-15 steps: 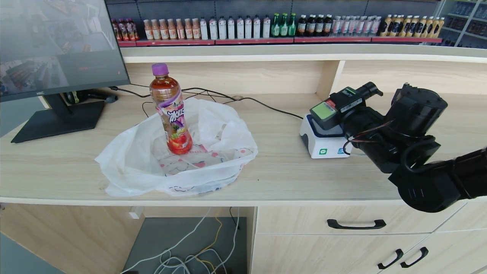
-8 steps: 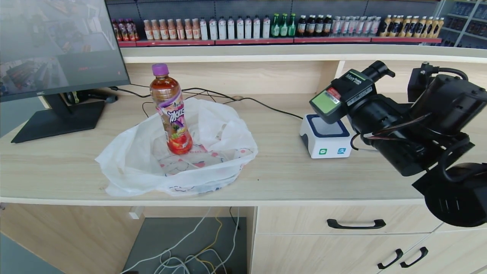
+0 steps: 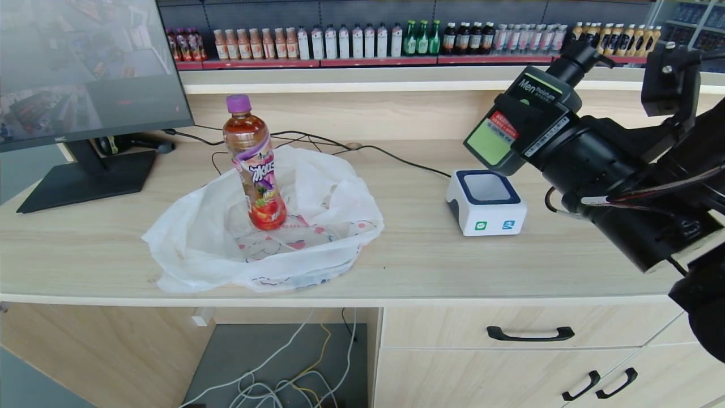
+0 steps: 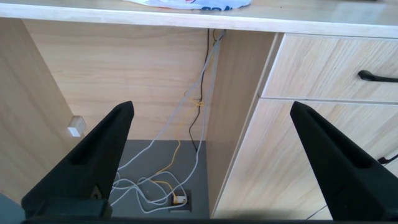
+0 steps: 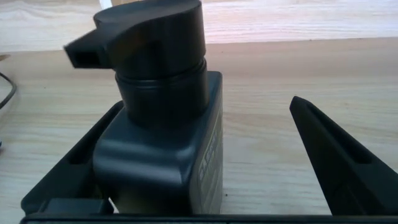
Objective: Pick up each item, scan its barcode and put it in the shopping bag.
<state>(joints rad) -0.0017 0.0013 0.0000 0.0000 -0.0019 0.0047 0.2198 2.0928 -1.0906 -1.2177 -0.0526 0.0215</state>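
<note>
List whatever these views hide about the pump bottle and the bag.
Head view: far side of the pump bottle, hidden by its own body.
Right wrist view: its base, cut off by the picture edge.
Left wrist view: most of the shopping bag, cut off by the edge.

Bottle (image 3: pixel 253 164) seemingly in bag (image 3: pixel 192 249), scanner (image 3: pixel 485 202) right

The counter (image 3: pixel 408 266) is matt pale wood grain; the scanner (image 3: pixel 485 209), smooth white plastic. Left of the scanner, the shopping bag (image 3: pixel 187 243) is thin, crinkled white plastic, the drink bottle (image 3: pixel 254 164) glossy and clear. Above the scanner, the pump bottle (image 3: pixel 524 122) is matt dark plastic.
</note>
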